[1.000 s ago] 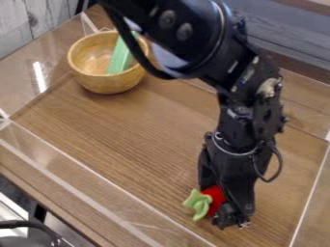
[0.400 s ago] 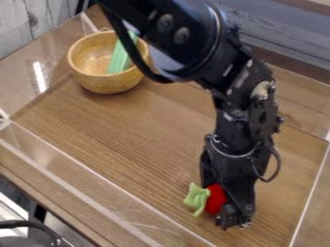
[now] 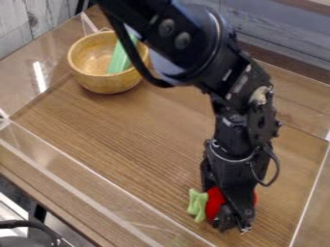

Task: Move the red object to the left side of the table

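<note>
Since a moment ago the black robot arm (image 3: 213, 72) has leaned slightly lower over the brown wood-grain table (image 3: 116, 135) with clear acrylic walls. Its tool (image 3: 230, 210) points down, fingers narrowed around the small red toy fruit with green leaves (image 3: 206, 204), at the near edge, far from the round wooden bowl (image 3: 106, 61), which holds a green block (image 3: 123, 53).
</note>
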Controlling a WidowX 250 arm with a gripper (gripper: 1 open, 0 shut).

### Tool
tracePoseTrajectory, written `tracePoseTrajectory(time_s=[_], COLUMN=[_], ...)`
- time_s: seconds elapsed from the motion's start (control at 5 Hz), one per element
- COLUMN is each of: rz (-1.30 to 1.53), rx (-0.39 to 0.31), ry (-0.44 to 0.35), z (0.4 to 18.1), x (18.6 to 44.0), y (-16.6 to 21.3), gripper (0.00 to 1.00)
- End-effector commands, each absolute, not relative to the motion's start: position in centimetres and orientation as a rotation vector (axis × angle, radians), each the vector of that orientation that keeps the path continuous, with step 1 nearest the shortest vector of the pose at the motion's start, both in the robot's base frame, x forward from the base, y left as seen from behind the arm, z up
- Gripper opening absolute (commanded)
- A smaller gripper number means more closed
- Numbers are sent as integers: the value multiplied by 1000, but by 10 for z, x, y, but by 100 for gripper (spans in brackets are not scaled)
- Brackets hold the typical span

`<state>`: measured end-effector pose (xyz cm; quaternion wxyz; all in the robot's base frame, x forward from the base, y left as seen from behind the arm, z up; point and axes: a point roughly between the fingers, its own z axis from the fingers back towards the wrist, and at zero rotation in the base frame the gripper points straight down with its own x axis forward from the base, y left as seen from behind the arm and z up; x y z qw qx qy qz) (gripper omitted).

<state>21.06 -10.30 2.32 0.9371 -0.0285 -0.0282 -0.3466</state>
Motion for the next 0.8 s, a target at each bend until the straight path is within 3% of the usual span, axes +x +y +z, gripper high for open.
tracePoseTrajectory(time_s=[0.0,0.4,0.6], rz=[-688,-645,-595], rx=[-60,-43,-16], ry=[-82,-101,-133], z=[33,56,79], x=[216,219,225], y=[-101,-92,-83], gripper=[0,0,0])
